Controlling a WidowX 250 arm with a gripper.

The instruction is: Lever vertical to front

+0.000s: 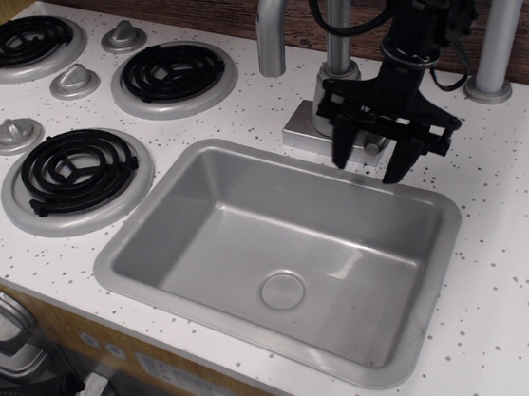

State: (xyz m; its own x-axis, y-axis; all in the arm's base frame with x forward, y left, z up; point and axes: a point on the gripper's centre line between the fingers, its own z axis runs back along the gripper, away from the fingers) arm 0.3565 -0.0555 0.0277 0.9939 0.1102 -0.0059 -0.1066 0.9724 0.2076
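Note:
The faucet's cylindrical body [333, 95] stands on a flat grey base [303, 129] behind the sink. My black gripper [374, 157] hangs just in front and to the right of that body, over the sink's back rim. Its fingers [343, 149] are spread apart. A small silver-grey stub, which looks like the lever [371, 147], shows between them, pointing toward the front. The fingers do not visibly press on it. The lever's pivot is hidden behind the gripper.
The curved spout [273, 20] rises to the left of the faucet body. A thick grey pole [502, 18] stands at the back right. The grey sink [151, 206] lies below the gripper. Burners [75, 170] and knobs [74, 81] are on the left.

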